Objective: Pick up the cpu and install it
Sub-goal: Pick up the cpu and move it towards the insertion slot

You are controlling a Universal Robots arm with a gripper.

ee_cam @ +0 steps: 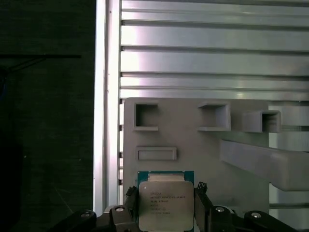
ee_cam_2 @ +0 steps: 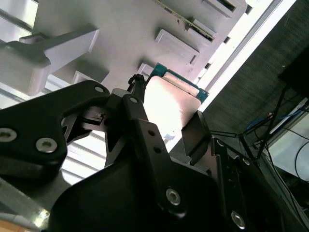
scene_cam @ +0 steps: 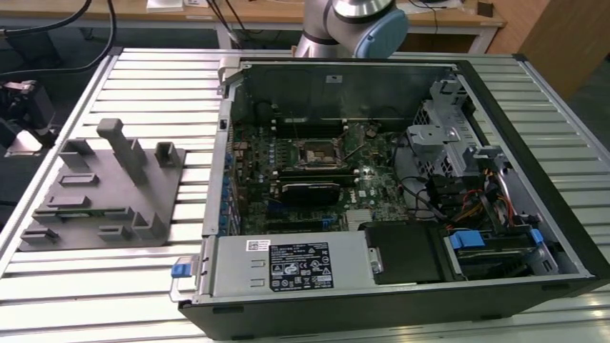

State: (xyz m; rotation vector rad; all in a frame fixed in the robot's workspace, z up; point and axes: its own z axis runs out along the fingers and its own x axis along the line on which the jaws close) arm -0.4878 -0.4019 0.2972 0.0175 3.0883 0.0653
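Grips the cpu (ee_cam: 166, 198) tight, with the black gripper (ee_cam: 165, 208) shut on its two sides. Holds it over the grey block (ee_cam: 193, 145) with tall posts, on the ribbed metal table (ee_cam: 212, 63). Just beside that block, in the exterior view: an open computer case (scene_cam: 381, 318).

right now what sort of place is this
Probably a robotics lab's pc-assembly bench: an open computer case on a slatted metal table, a grey fixture block beside it, the cpu in the hand.
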